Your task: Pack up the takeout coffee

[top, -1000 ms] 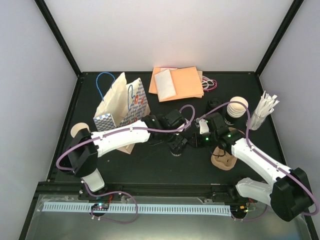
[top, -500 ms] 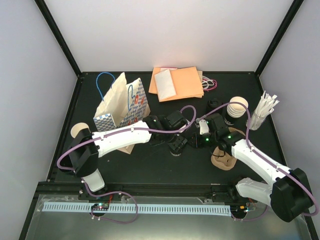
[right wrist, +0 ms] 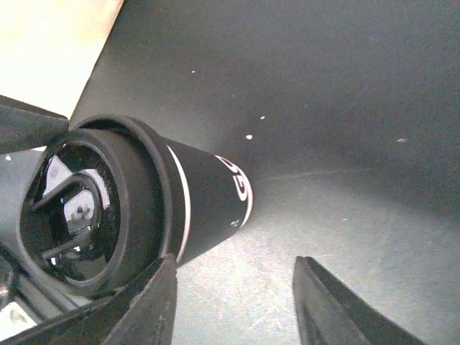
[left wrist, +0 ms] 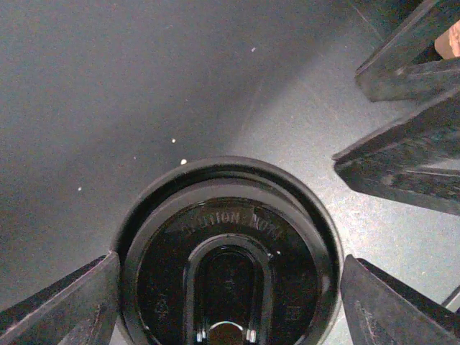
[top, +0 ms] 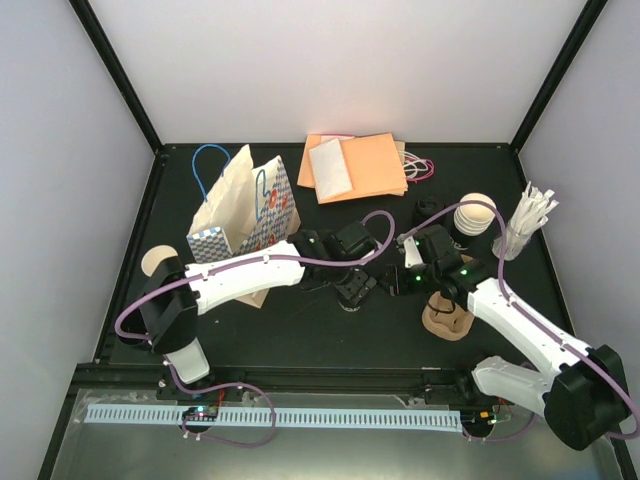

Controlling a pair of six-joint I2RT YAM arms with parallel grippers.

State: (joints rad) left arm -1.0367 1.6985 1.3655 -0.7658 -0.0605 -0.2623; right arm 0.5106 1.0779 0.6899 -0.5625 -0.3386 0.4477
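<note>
The takeout coffee [left wrist: 226,259] stands upright near the middle of the bench [top: 300,335], to the right of the patterned paper bag [top: 240,205], with both wrists crowded over it. It looks like a light thing, though the black lid [left wrist: 228,215] is on and hides whether there is any drink inside, so it is best treated as full and kept level. The dark wall [right wrist: 208,194] with its white band is probably thin paper, smooth and easy to dent, while the lid's rim is the stiffest part. A lift by the lid alone could pop it off, so the safest hold is likely a gentle pinch on the wall just under the rim, where the cup's taper helps stop it sliding down. The left jaws stand wide but are filled by the cup. Their fingers [left wrist: 72,305] lie against the lid's rim on either side, although how firmly they hold it, if at all, cannot be told. The right jaws are partly open with only bare bench between the fingers [right wrist: 147,309]. They hold nothing, and the cup sits just outside one finger.
</note>
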